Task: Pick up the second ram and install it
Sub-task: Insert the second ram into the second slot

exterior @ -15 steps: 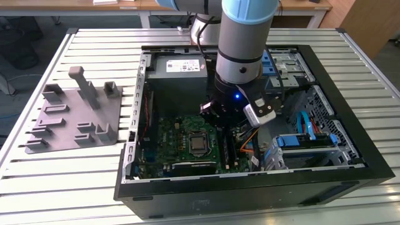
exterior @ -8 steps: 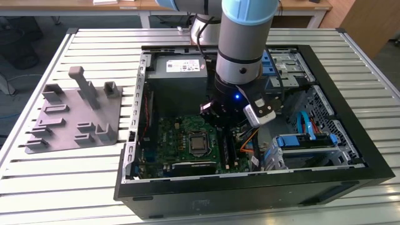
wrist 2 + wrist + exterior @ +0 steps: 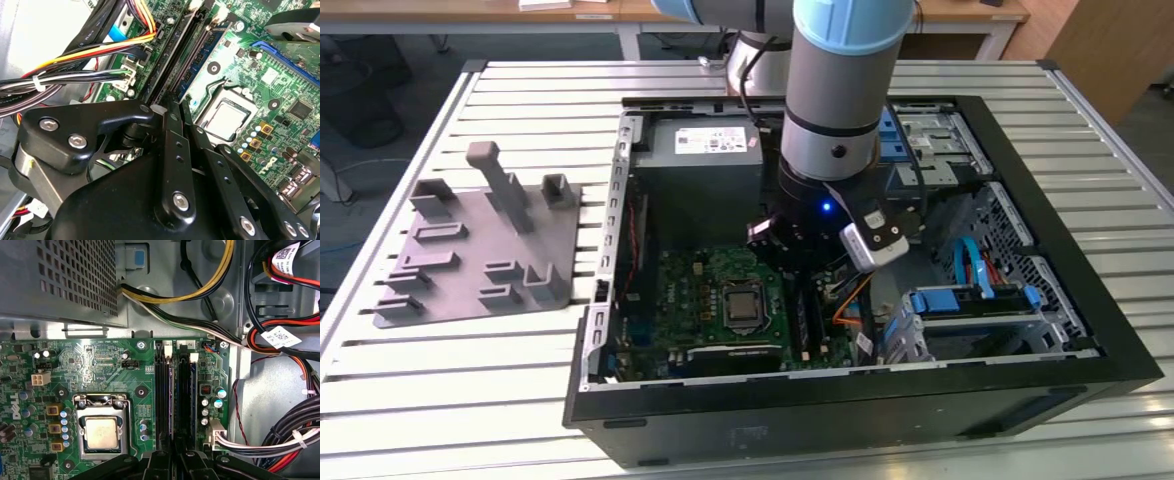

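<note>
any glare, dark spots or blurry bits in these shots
In the first wrist view, light glints off the processor lid and the slots look dark. In the second wrist view, the gripper links up close are glossy with highlights, and the far corner blurs. In the exterior view, the case interior is shadowed under the arm.

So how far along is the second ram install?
Done: the grey holder plate carries no sticks, so pickup looks finished. In hand: the gripper is down in the case at the motherboard's memory slots. Left: I can't tell whether the second ram is fully seated.
</note>
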`<state>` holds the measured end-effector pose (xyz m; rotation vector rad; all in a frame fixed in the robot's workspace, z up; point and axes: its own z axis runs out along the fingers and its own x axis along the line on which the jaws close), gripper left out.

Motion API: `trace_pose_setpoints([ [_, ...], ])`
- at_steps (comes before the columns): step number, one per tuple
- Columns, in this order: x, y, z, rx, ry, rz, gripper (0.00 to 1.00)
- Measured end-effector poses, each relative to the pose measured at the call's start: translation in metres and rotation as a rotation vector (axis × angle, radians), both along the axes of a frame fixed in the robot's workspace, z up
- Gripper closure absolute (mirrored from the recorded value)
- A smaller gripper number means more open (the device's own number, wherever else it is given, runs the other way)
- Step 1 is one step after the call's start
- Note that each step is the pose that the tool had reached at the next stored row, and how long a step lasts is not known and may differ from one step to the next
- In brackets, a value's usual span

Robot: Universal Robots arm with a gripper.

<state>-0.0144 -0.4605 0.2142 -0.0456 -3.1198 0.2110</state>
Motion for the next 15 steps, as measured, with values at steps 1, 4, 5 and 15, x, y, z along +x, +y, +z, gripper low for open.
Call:
trace_pose_setpoints([
  [1, 0.0000, 0.0000, 0.0001, 0.0002, -0.0001, 0.000, 0.86],
  [4, 0.0000, 0.0001, 0.0012, 0.0011, -0.0006, 0.000, 0.86],
  [5, 0.0000, 0.0002, 0.0013, 0.0012, -0.0007, 0.001, 0.86],
  [15, -0.0005, 0.0003, 0.0010, 0.0000, -0.0002, 0.001, 0.86],
])
